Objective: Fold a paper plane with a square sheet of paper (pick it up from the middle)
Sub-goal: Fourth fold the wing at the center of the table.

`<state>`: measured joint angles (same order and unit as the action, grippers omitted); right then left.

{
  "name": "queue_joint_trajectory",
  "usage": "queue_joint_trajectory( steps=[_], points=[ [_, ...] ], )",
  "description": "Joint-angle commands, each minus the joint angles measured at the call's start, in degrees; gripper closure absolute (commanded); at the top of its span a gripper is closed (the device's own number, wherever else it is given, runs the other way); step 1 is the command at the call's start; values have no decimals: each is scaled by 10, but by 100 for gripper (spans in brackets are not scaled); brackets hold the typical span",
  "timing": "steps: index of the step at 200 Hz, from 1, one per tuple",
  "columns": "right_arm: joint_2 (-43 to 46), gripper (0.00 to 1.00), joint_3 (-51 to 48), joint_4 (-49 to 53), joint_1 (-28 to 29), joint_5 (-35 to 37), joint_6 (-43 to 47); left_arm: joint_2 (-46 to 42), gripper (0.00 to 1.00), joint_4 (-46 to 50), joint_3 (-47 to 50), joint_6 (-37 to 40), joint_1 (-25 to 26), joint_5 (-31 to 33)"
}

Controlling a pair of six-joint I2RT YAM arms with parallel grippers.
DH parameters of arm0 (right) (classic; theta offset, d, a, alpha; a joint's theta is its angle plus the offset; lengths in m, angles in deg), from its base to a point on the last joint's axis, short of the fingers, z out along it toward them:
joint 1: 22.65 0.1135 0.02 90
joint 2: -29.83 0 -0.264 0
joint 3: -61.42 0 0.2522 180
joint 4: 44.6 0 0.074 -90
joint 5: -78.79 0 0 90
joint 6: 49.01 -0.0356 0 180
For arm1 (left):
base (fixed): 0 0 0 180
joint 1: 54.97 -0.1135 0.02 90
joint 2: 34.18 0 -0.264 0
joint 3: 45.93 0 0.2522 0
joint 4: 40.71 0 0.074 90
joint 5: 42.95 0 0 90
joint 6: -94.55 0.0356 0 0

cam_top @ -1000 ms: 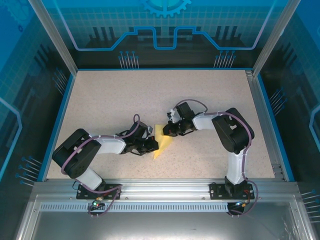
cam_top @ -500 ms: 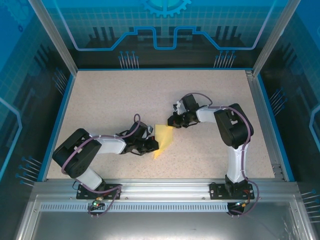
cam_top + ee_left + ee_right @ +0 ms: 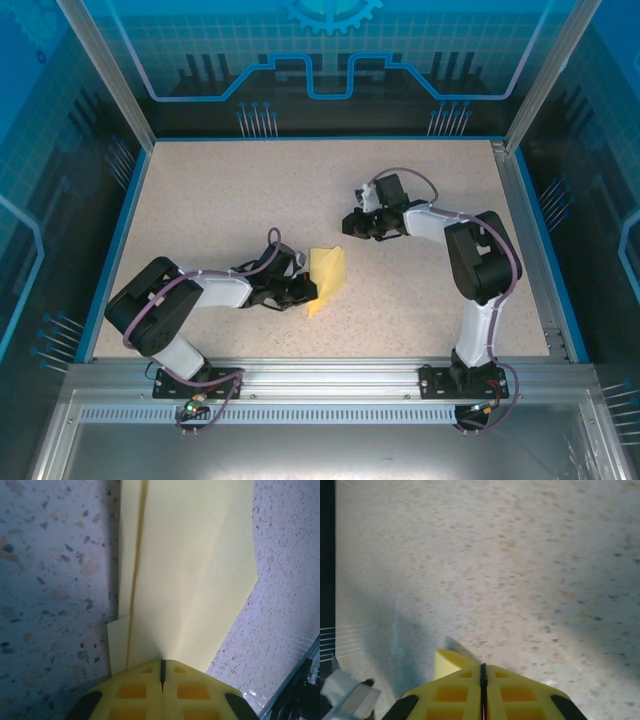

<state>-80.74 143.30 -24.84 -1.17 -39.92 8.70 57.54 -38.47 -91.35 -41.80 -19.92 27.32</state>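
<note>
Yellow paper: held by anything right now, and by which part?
Left gripper is shut on the paper, pinching its edge nearest that arm. Right gripper is shut, empty, apart from it.

The folded paper (image 3: 190, 570) is thin, matt, pale yellow, softly creased. The bench (image 3: 230, 200) is speckled and fine-grained, dull rather than shiny. The left claw (image 3: 162, 662) and the right claw (image 3: 483, 666) have smooth moulded yellow plastic tips. The front rail (image 3: 320, 375) is bare, satin-finished metal.

The tabletop (image 3: 250, 200) is evenly lit in the top view; bluish shadows and soft blur are seen in both wrist views.
</note>
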Motion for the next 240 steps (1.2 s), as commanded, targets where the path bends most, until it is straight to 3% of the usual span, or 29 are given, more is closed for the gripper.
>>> queue_joint_trajectory(
  steps=[1, 53, 121, 180, 212, 240],
  points=[
    [28, 92, -23, 2, 28, -21, 2, 36, 99, 115, 32, 21, 6, 19],
    [12, 94, -73, -37, 98, -17, -15, 37, 98, 116, 29, 22, 6, 16],
    [-52, 95, -115, -57, 87, 18, -18, 20, 97, 124, 31, 26, 7, 10],
    [-55, 96, -125, -42, 86, 35, -1, -101, 81, 292, -96, 45, -3, 49],
    [-52, 96, -128, -39, 86, 40, 0, -103, 76, 256, -135, -15, -7, 22],
    [-53, 96, -131, -43, 86, 41, -2, -47, 80, 178, -138, -79, -5, -22]
  ],
)
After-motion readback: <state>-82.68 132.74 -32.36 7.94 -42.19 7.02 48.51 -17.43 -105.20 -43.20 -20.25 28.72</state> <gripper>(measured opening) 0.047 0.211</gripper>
